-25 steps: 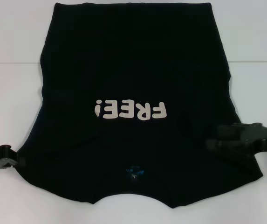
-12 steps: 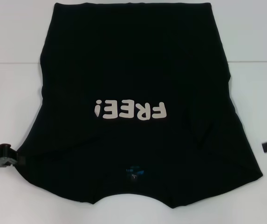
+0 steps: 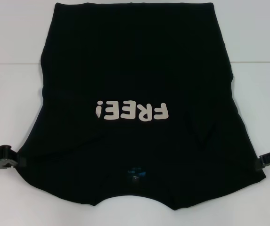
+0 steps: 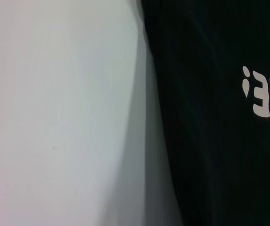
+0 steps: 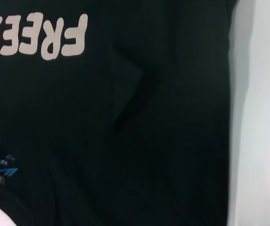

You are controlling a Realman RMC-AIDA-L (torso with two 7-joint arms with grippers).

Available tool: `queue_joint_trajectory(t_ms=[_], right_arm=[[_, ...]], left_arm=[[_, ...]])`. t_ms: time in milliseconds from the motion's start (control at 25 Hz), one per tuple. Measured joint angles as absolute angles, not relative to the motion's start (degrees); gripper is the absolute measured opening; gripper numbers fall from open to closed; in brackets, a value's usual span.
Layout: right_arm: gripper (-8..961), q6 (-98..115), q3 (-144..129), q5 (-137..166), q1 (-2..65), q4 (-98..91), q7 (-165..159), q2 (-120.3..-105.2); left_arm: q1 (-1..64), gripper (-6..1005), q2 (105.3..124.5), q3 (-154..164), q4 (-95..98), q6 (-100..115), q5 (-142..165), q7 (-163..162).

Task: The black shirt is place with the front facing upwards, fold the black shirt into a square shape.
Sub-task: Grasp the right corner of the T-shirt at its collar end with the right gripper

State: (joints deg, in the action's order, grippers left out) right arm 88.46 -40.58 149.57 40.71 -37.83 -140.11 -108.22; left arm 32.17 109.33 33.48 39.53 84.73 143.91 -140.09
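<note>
Black shirt [image 3: 135, 70] on white table [image 3: 12, 37] (flat).

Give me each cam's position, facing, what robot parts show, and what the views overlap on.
Head view: on the robot's head, looking forward and down at the black shirt on the white table; left hand and right hand sit at the sleeve edges.
Left wrist view: on the left arm, facing the shirt's edge and bare table; no hand visible.
Right wrist view: on the right arm, facing the shirt's front; no hand visible.
Shared: all three show the FREE! print; head and right wrist also show the blue neck label.
</note>
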Motion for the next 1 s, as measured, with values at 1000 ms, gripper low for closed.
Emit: queue_joint_trajectory(t_ms=[1000], right_arm=[[853,85.14,-44.27,149.77,42.42,-35.77,-140.53,-110.21]], left_arm=[[32.14,28,109.42,33.67,39.55,84.92,143.93,-140.09]])
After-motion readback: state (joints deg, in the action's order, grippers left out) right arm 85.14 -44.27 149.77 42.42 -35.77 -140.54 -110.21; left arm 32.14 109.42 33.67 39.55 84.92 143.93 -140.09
